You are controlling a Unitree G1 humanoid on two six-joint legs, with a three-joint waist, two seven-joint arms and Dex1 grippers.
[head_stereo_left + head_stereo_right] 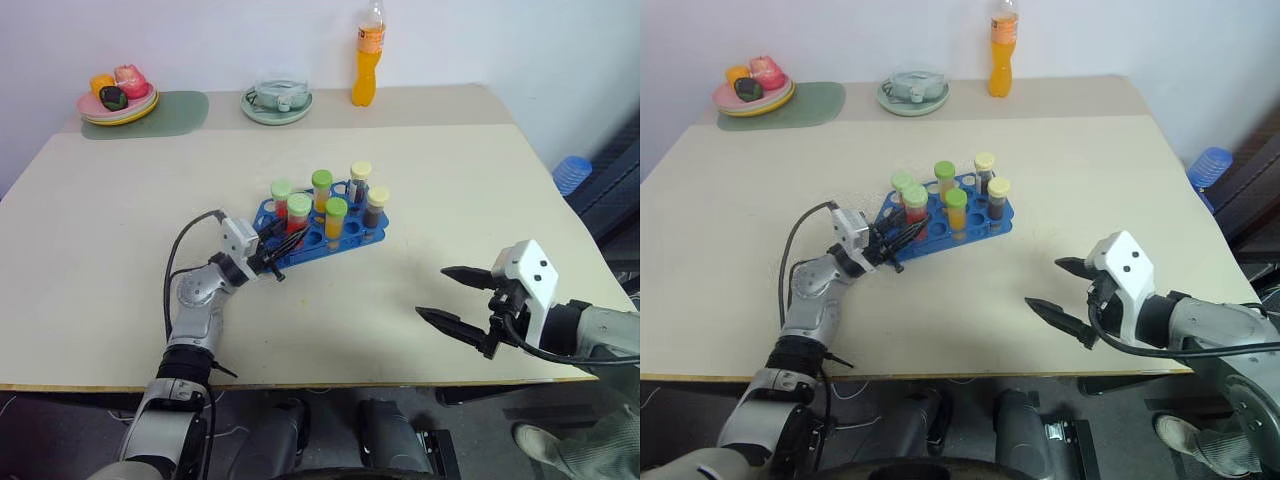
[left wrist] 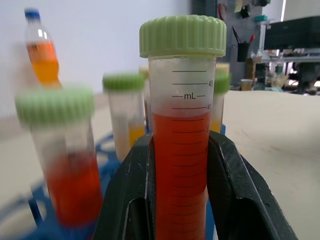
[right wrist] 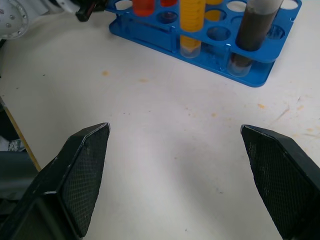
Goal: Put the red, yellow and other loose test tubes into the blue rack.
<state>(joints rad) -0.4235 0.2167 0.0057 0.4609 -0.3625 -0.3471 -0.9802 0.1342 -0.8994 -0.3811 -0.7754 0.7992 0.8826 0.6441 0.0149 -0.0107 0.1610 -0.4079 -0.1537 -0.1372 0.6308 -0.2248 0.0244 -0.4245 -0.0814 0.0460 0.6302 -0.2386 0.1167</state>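
Note:
The blue rack (image 1: 312, 247) lies mid-table and holds several capped tubes: one red (image 1: 281, 195), two yellow-orange (image 1: 336, 218) and two dark ones (image 1: 376, 207). My left gripper (image 1: 288, 240) is at the rack's near left end. It is shut on a red test tube (image 2: 180, 150) with a green cap, which stands upright over the rack. The fingers hide its lower end, so I cannot tell whether it sits in a hole. My right gripper (image 1: 431, 291) hovers open above bare table to the front right of the rack, with nothing between its fingers (image 3: 82, 165).
Along the back edge stand an orange drink bottle (image 1: 368, 55), a pale green dish with a cup (image 1: 277, 100), and a plate of fruit (image 1: 118, 100) on a green mat (image 1: 175, 112). A blue object (image 1: 572, 172) sits off the table's right side.

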